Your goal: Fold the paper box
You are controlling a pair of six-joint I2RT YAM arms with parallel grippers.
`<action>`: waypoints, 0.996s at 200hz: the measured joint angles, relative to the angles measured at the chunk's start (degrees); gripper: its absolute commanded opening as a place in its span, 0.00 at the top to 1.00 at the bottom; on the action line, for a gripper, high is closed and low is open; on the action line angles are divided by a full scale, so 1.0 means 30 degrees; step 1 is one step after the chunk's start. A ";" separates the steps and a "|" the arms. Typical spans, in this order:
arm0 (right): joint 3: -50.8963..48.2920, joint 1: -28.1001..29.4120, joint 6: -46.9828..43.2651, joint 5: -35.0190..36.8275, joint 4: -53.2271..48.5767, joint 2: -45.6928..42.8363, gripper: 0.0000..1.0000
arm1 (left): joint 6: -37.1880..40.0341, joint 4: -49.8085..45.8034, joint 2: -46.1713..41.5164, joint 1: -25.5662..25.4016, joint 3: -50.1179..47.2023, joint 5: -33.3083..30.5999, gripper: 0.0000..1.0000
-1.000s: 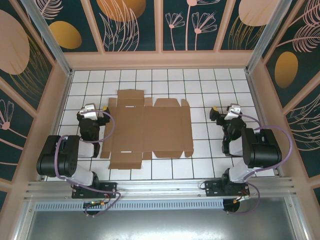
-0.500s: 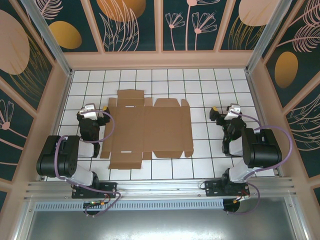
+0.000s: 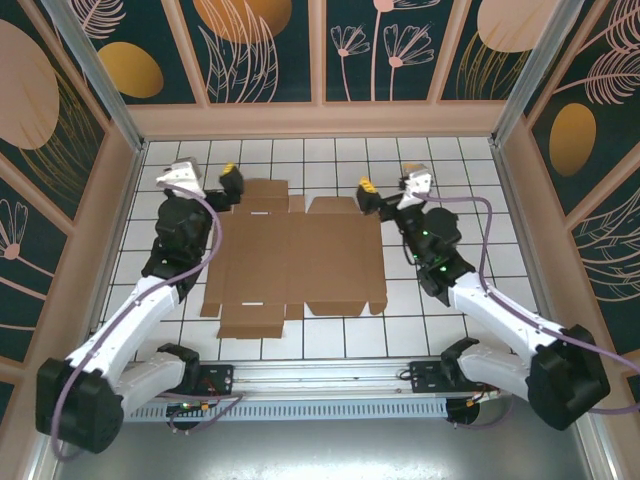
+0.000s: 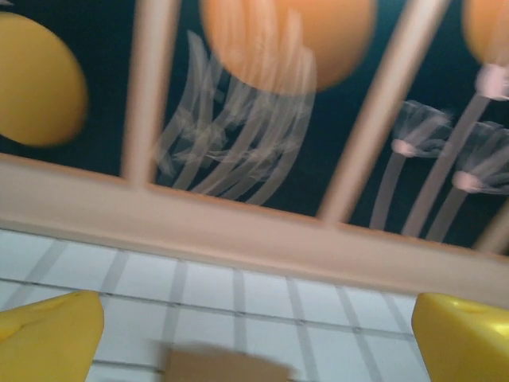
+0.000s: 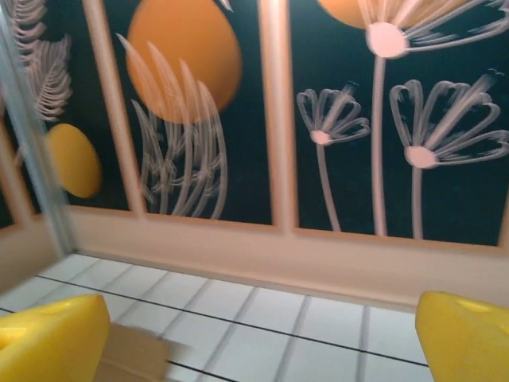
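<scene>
Overhead, the paper box (image 3: 300, 260) lay flat on the tiled surface (image 3: 330, 342); the left tool (image 3: 207, 175) and right tool (image 3: 390, 188) stood released, jaws wide, near its far corners.

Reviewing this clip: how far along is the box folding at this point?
Done: nothing; the paper box lies as a flat, unfolded sheet on the tiled table. In hand: the left gripper and right gripper, both open and empty, are near the sheet's far corners. Left: every flap and wall is yet to be folded up.
</scene>
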 measured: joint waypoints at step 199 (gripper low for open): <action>0.8597 0.1122 0.4240 -0.6856 -1.2509 1.4899 1.00 | -1.0848 -0.9034 0.4299 -0.1333 -0.4087 0.4816 1.00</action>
